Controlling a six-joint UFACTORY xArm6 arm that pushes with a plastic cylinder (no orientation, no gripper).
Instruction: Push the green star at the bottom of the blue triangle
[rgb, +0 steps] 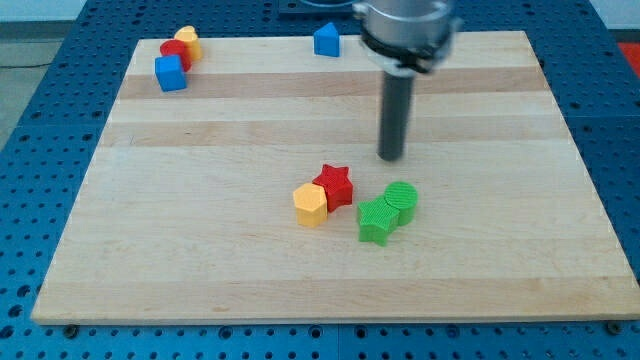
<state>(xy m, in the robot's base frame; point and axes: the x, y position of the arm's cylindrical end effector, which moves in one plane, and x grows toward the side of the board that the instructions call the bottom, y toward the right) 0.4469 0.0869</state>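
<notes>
Resting on blue pegboard (40, 150): wooden board (200, 250).

No lettering, label, brand mark or number is legible anywhere on the wooden bench (200, 250), its blocks or surroundings.

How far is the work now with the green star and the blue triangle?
Nothing looks done yet. The green star lies near the view's bottom centre, touching the green cylinder, far from the blue triangle at the view's top edge. In hand: my tip stands low over the board just behind the green pair, touching no block. Left: get to the star's lower side and push it up the board to just below the triangle.
</notes>
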